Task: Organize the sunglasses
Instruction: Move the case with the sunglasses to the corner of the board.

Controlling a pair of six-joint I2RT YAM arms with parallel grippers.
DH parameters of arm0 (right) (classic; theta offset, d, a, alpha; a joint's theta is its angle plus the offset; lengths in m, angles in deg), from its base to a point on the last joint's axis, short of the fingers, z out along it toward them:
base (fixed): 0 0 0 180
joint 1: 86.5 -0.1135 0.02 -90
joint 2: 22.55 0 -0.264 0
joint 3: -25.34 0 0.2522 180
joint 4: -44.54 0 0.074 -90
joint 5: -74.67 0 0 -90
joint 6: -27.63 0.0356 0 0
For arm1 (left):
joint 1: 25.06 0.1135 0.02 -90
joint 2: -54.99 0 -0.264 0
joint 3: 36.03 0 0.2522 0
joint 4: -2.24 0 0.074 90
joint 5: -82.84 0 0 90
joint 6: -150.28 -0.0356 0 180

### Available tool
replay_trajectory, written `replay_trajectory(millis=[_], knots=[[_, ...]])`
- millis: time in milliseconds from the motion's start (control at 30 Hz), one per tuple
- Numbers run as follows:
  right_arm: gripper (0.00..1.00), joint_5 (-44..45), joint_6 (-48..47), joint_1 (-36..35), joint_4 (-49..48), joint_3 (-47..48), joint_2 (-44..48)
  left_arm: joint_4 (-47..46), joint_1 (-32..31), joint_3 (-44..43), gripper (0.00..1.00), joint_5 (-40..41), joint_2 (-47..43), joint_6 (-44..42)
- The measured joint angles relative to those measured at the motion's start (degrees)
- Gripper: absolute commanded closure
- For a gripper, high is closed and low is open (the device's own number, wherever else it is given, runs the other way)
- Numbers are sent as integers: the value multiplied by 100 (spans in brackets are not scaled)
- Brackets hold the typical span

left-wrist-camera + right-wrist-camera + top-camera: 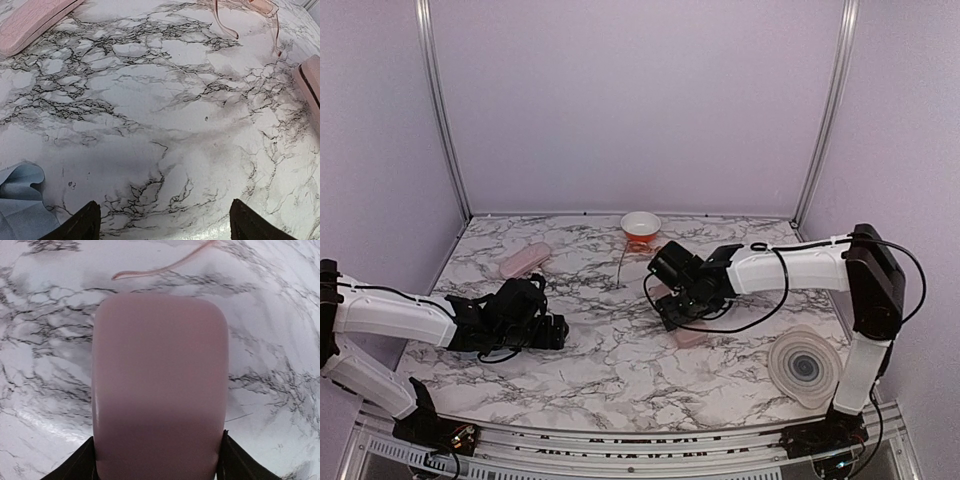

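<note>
Pink case (160, 385) is clamped in your right fingers (75, 465), just short of the sunglasses (260, 5). Your left fingers (80, 225) gape empty, farther from them, by blue cloth (20, 200).

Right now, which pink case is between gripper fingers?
The right-centre case, between the fingers of the right gripper. The other case lies free at the back left, no gripper on it.

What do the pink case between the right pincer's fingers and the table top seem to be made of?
The pink case: probably smooth plastic or faux leather, matte; even colour, rounded corners, no weave. The table top: likely marble-patterned laminate, slightly glossy; grey veins on white, soft reflections; real stone is possible.
</note>
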Motion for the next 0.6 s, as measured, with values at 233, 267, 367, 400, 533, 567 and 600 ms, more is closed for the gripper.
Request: replay_trajectory(millis=[233,267,367,400,533,567,600], knots=[[27,15,-173,1147,-240,-920,798,-2,2,0,10,-2,0,-2],[27,9,-205,1287,-256,-1019,872,-2,2,0,10,-2,0,-2],[27,-24,-317,1784,-315,-1272,1082,-2,2,0,10,-4,0,-7],[27,-35,-356,1934,-361,-1344,1143,-2,2,0,10,-4,0,-7],[24,-81,-468,2444,-518,-1547,1305,-2,2,0,10,-20,2,-24],[22,-94,-490,2546,-566,-1596,1329,-2,2,-2,10,-22,9,-24],[21,-109,-522,2647,-634,-1659,1346,-2,2,-4,10,-28,24,-26]])
